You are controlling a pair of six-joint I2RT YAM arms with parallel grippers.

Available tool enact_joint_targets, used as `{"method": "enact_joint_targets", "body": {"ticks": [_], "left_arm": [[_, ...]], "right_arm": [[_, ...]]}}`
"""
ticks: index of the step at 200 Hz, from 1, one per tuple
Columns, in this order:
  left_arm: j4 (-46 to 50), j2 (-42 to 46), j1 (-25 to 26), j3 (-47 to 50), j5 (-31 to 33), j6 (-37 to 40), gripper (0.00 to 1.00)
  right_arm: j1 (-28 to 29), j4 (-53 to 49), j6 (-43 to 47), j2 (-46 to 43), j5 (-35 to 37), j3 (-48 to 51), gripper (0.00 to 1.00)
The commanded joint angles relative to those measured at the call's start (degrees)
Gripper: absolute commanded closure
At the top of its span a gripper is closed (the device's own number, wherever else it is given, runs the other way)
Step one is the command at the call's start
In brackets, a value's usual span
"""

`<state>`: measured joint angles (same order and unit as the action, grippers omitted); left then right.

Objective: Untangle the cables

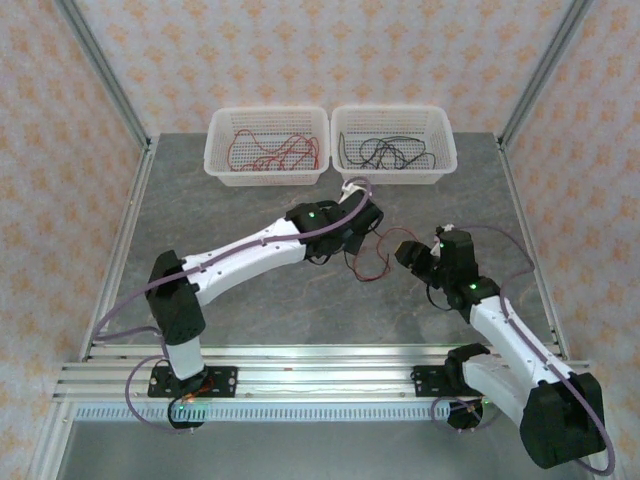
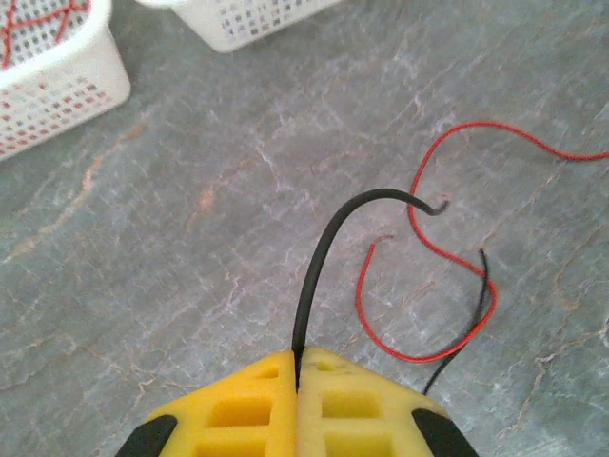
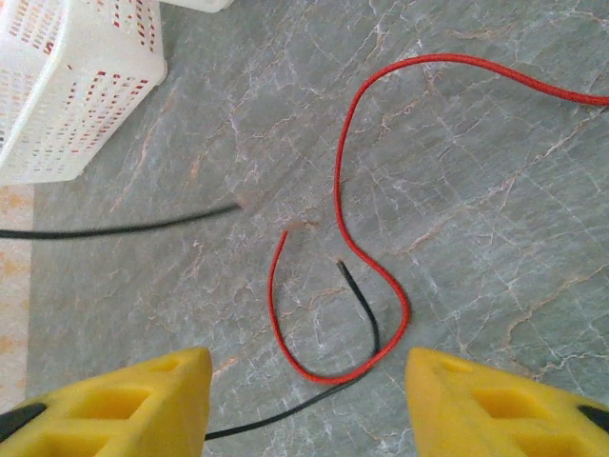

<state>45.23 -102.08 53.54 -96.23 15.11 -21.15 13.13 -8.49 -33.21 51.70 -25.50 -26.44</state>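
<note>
My left gripper (image 2: 298, 354) is shut on a black cable (image 2: 319, 257), which rises from between the yellow fingertips and curls over to the right. On the table beside it, a red cable (image 2: 419, 238) loops across the other end of the same black cable (image 2: 471, 324). My right gripper (image 3: 307, 367) stands open above that same red cable (image 3: 343, 190) and black cable (image 3: 366, 305), with nothing between its fingers. From above, the left gripper (image 1: 345, 235) and right gripper (image 1: 405, 250) face each other mid-table, the red cable (image 1: 375, 268) lying between them.
Two white baskets stand at the back: the left basket (image 1: 222, 165) holds red cables, the right basket (image 1: 440, 150) holds black ones. A basket wall (image 3: 76, 86) is at the upper left of the right wrist view. Aluminium rails frame the grey table.
</note>
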Motion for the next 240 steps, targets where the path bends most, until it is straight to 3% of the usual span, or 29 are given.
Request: {"method": "enact_joint_targets", "body": {"ticks": [1,73,179,210,240], "left_arm": [[3.8,2.3,0.5,-2.7,3.6,-0.7,1.00],[5.3,5.0,1.5,-8.4,4.9,0.4,1.00],[4.4,6.2,3.1,-12.9,5.5,2.7,1.00],[2.4,7.5,3.3,-10.7,6.3,3.1,1.00],[0.9,8.6,3.3,-7.9,8.3,3.4,1.00]], "right_arm": [[0.5,2.4,-1.2,0.1,1.0,0.8,0.45],[5.4,8.4,-5.8,4.1,3.9,2.6,0.45],[16.0,24.5,-15.5,23.3,14.2,0.9,0.48],[18.2,25.5,-16.4,22.5,15.7,0.5,0.49],[18.3,18.4,-15.0,16.3,20.4,-0.8,0.48]]}}
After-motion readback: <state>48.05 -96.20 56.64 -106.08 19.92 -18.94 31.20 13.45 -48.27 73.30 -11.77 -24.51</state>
